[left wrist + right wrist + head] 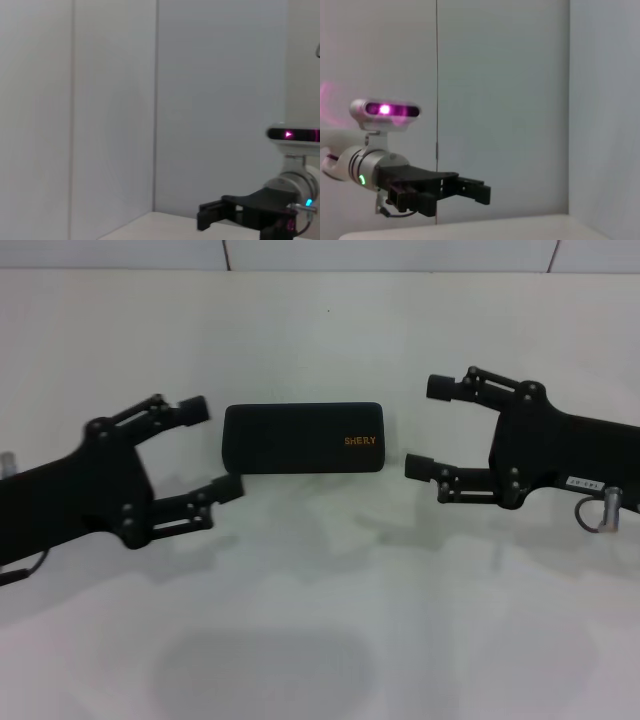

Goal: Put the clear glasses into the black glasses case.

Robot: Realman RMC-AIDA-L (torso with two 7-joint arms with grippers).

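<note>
Head view: closed black glasses case between both spread end effectors.

The black glasses case lay flat on the white table, towards the far side and roughly midway across it. It was a slim rectangular hard-shell case with rounded corners, its long axis running left to right. The lid was shut, with no lining showing. Small orange "SHERY" lettering sat on the top face near the case's right end, reading upright in the head view. The clear glasses could not be made out in any view.
</note>
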